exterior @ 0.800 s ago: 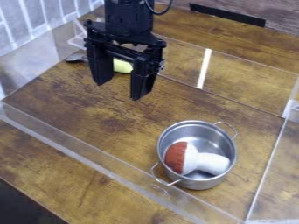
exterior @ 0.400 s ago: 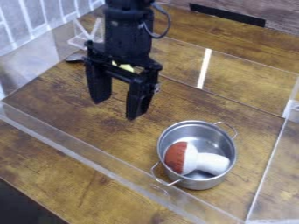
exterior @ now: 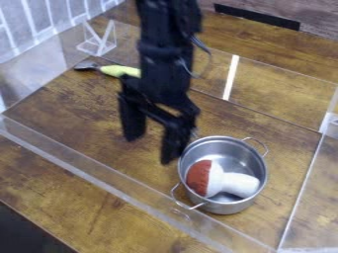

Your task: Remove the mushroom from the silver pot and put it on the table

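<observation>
My gripper (exterior: 152,135), jaws apart and empty, hangs just left of the silver pot (exterior: 222,174); the mushroom (exterior: 219,181) lies inside. Risk: a finger striking the rim, tipping it.

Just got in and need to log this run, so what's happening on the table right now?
A single robot arm is working over a wooden table. Its hand points downward with its fingers spread open and empty, just left of a silver pot. A toy mushroom lies inside the pot, not yet picked up. A utensil with a yellow-green handle lies on the table farther back.
</observation>
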You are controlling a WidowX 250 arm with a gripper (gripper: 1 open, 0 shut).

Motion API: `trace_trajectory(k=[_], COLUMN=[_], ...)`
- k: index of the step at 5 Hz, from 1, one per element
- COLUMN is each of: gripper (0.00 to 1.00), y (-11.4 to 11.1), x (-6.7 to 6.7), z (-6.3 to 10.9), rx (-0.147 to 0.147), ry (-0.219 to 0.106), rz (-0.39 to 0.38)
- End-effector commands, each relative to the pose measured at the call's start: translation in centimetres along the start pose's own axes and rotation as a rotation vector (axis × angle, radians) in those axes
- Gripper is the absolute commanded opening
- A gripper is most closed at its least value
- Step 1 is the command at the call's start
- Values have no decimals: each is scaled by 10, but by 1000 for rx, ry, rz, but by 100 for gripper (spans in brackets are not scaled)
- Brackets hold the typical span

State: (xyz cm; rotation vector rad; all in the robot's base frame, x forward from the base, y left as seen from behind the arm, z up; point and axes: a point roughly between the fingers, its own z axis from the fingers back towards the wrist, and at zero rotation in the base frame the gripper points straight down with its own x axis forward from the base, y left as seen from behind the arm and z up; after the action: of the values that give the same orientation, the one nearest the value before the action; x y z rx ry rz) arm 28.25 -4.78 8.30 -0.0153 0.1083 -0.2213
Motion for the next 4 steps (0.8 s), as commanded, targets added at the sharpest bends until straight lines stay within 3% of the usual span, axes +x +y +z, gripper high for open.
trace_trajectory(k=[1, 2, 4], gripper=[100, 100, 100], y=[-16, -24, -41], x=[11, 17, 34], z=[10, 15, -7], rx=[19, 25, 34], ry=[-67, -94, -137], rz=[-52, -97, -35])
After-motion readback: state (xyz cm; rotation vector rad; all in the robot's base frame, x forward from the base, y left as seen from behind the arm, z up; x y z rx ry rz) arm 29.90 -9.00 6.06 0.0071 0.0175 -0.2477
